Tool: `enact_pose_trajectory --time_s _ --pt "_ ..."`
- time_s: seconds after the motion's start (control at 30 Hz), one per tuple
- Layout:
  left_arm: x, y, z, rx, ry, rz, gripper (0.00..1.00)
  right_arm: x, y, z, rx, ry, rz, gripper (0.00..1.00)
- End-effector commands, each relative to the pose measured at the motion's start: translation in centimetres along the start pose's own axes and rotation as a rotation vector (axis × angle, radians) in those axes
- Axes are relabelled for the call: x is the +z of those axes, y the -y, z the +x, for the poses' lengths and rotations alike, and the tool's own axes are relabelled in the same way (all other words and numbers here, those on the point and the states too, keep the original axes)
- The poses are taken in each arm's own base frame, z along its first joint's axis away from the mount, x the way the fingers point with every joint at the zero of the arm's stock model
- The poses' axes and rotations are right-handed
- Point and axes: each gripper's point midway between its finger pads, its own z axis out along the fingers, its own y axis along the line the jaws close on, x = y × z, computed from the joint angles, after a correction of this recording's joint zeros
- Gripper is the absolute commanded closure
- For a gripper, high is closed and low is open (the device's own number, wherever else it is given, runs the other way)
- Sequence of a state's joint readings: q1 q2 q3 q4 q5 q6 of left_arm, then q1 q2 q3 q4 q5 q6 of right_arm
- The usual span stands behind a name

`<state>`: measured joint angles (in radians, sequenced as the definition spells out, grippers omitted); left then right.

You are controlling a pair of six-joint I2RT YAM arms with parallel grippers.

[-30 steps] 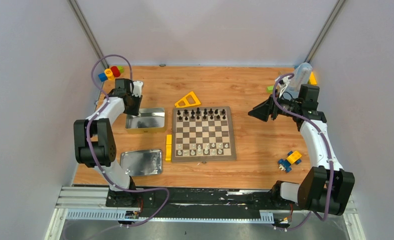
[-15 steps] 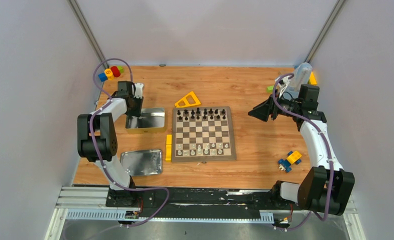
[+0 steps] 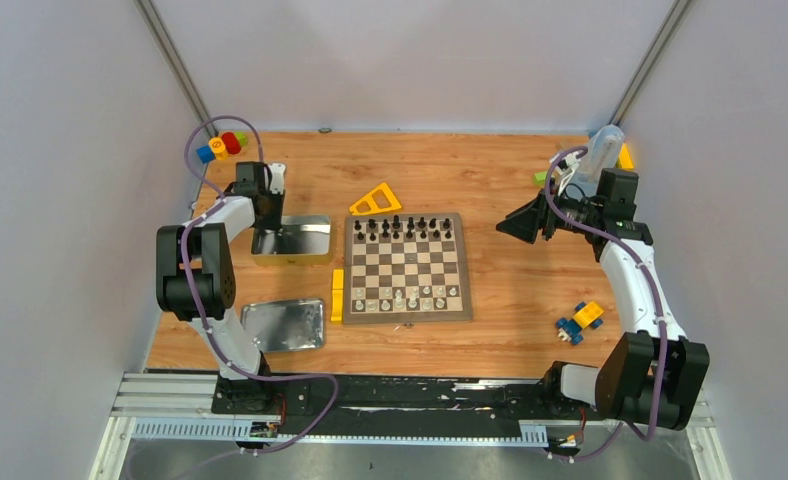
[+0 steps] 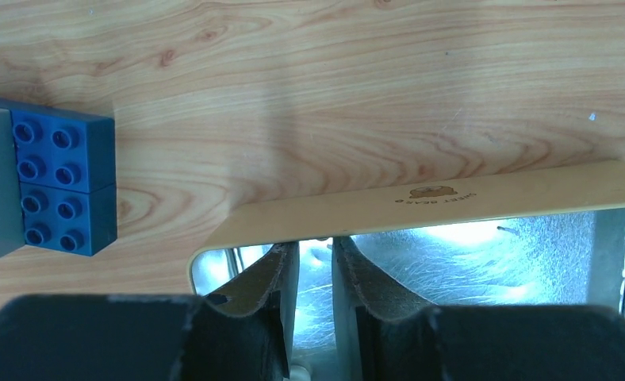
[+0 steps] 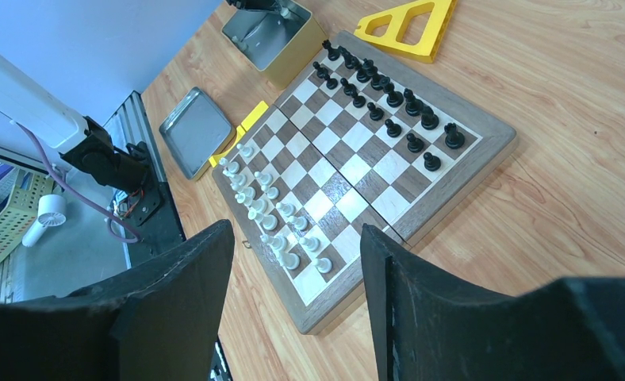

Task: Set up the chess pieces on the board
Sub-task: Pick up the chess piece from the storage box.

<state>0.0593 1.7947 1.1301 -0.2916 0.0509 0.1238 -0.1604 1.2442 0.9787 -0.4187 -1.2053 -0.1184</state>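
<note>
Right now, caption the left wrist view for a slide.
Left fingers, narrowly parted, at open shiny metal tin; blue studded plastic bricks nearby.

We see a robot lab cell: plain pale walls box in a wooden tabletop, and an aluminium rail along its near edge carries the left arm and right arm.

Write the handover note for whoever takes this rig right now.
Left gripper: fingers down inside the open tin, narrowly apart; cannot tell whether they hold a piece.
Right gripper: open, empty, right of the board.
Done: black pieces fill the two far rows, white pieces the two near rows except for a gap in the front one.
Left: check the tin for leftover pieces; fill the gap in the front white row.
</note>
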Motion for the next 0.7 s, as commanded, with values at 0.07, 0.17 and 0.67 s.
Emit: enact_pose_trajectory --time_s 0.07,0.17,0.67 --pt "0.54 -0.60 -0.83 -0.028 0.042 -0.021 0.72 -0.15 -0.33 -1.12 -0.054 0.015 -0.026 0.39" --pt "0.79 -0.53 -0.77 -0.031 0.040 -0.017 0.73 -0.14 -0.31 -1.08 -0.053 0.014 -0.026 0.39" --pt "1.11 -0.36 -1.51 -0.044 0.069 -0.007 0.75 -0.09 -0.28 -1.03 -0.047 0.012 -0.032 0.38"
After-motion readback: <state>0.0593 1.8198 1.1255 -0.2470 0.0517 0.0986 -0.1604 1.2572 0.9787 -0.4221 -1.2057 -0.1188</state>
